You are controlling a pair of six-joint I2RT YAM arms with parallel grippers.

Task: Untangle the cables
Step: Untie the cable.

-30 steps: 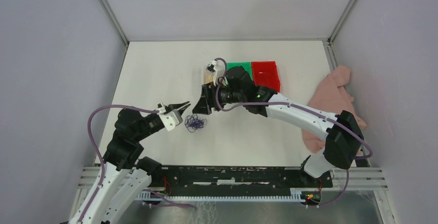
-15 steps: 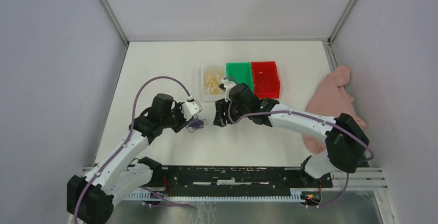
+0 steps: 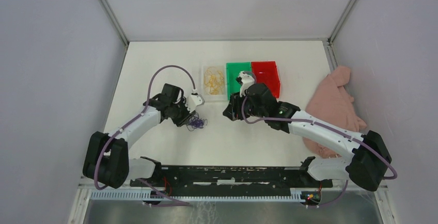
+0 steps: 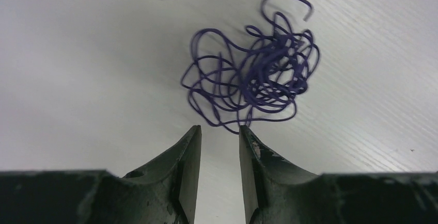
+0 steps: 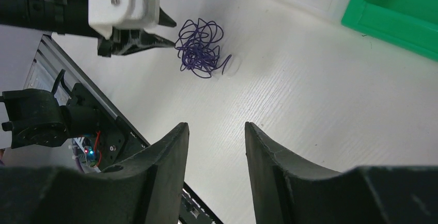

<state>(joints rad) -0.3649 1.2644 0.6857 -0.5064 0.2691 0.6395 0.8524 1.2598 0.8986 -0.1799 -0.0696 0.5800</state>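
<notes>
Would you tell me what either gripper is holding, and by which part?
Nothing. The left gripper is open just short of the purple cable; the right gripper is open and empty.

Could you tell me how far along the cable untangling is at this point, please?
Looks done: a yellow cable lies in the clear tray. In hand: nothing is gripped; the left gripper stands open at the edge of the purple cable, a knotted clump on the table, and the right gripper hangs open and empty nearby. Left: pulling that clump apart.
</notes>
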